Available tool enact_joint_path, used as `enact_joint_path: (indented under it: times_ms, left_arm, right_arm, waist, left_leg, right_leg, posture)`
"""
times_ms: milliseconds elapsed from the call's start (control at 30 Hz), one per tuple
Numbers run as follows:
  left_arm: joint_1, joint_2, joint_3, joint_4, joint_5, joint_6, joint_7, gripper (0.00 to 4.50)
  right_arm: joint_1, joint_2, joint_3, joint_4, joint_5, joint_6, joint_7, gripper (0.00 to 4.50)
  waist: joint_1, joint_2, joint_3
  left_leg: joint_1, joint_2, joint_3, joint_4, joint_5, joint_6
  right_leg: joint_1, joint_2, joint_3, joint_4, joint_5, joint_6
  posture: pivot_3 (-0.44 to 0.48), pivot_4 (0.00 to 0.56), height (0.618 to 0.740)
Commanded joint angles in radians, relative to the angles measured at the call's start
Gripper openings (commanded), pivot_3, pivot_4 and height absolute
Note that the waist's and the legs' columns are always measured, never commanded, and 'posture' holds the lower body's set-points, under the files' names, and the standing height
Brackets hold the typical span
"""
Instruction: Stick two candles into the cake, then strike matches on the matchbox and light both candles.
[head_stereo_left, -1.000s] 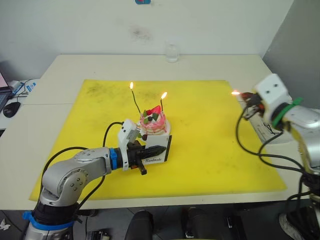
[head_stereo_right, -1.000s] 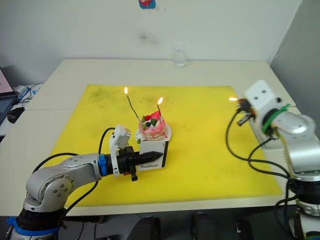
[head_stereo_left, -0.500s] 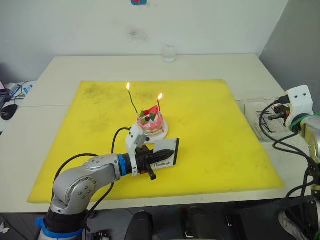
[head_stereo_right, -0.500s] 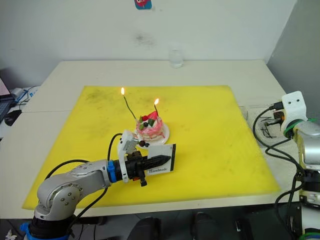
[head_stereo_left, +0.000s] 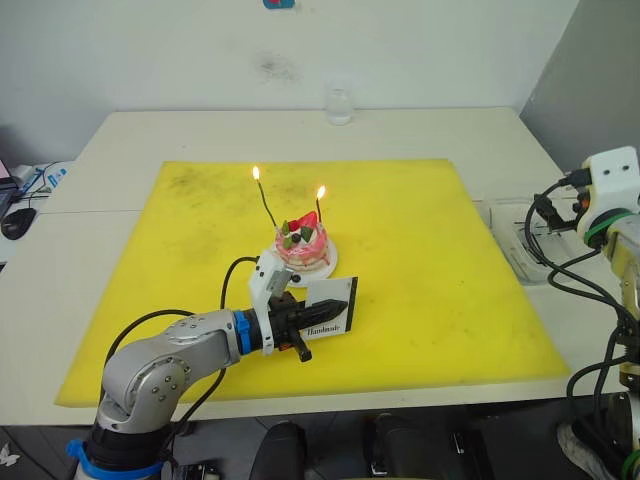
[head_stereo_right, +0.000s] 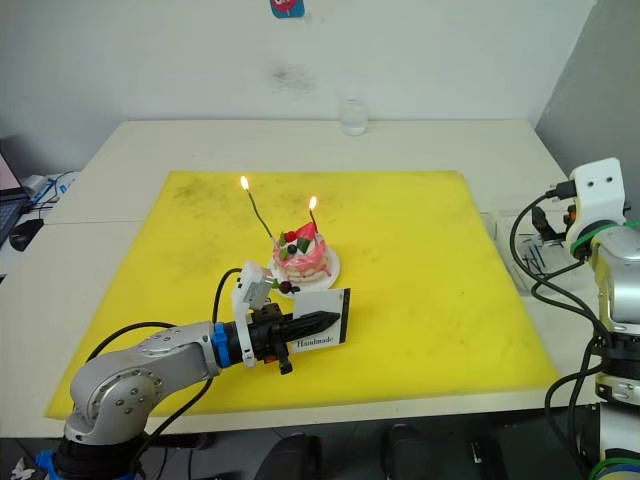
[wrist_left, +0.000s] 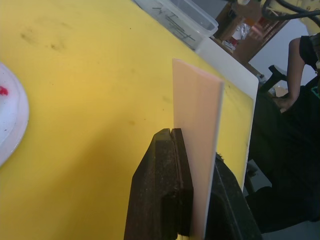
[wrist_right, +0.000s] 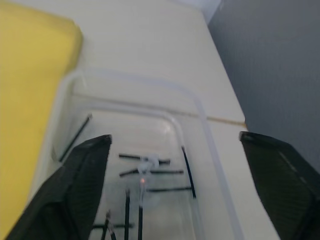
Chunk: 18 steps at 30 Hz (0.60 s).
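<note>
On cake (head_stereo_left: 303, 246): both candles (head_stereo_left: 268, 205) lit; L pincer (head_stereo_left: 325, 303) clamping matchbox (head_stereo_left: 327, 312).

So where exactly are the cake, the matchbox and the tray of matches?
cake (head_stereo_left: 304, 246), left eye view, pink side.
matchbox (head_stereo_right: 330, 312), right eye view, white face.
tray (wrist_right: 202, 119), right wrist view, clear rim.

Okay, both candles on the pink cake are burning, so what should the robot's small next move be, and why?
Probably lower the flat white matchbox onto the yellow mat and release it. Both thin candles in the small pink cake carry flames, the left gripper is shut on the box, and the right gripper hangs open over the clear tray of matches.
</note>
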Motion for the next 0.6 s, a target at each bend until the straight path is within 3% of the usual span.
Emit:
enact_joint_path:
  times_ms: [33,200,333,433,600]
  left_arm:
    - [-0.014,0.036,0.071,-0.052,-0.108,0.063,0.033,0.0]
    - [-0.006,0.113,0.153,-0.039,-0.351,0.197,0.156,0.0]
    - [0.008,0.162,0.14,-0.005,-0.506,0.247,0.328,0.0]
    - [0.015,0.183,0.093,0.018,-0.519,0.271,0.414,0.0]
    - [-0.015,0.144,0.022,0.071,-0.429,0.252,0.479,0.0]
  right_arm:
    - [0.008,-0.047,-0.042,-0.181,0.081,-0.026,0.106,4.48]
    - [0.073,-0.141,-0.01,-0.338,0.193,-0.023,0.323,4.48]
    - [0.161,-0.244,0.0,-0.474,0.381,0.034,0.577,4.48]
    - [0.189,-0.278,0.029,-0.559,0.475,0.08,0.647,4.48]
    - [0.184,-0.263,0.104,-0.637,0.539,0.116,0.645,4.48]
  waist:
    - [0.0,0.0,0.0]
    - [0.001,0.0,0.0]
    - [0.003,0.0,0.0]
    - [0.002,0.0,0.0]
    - [0.006,0.0,0.0]
  left_leg:
    - [0.0,0.0,0.0,0.0,0.0,0.0]
    - [0.0,0.001,-0.002,0.0,0.0,0.0]
    - [0.0,0.002,-0.004,0.0,0.0,0.0]
    - [0.001,0.002,-0.007,0.0,0.0,0.0]
    - [0.001,0.0,-0.01,0.001,0.0,0.0]
  right_leg:
    - [0.0,0.0,0.0,0.0,0.0,0.0]
    - [0.0,0.0,-0.002,-0.001,0.0,0.0]
    - [0.001,-0.003,-0.002,-0.001,0.0,0.0]
    - [0.001,-0.005,-0.002,-0.001,0.0,0.0]
    - [0.002,-0.005,-0.004,0.0,0.0,0.001]
  posture:
    - [0.0,0.15,0.74]
    - [0.0,0.15,0.74]
    - [0.0,0.15,0.74]
    - [0.0,0.15,0.74]
    - [0.0,0.15,0.74]
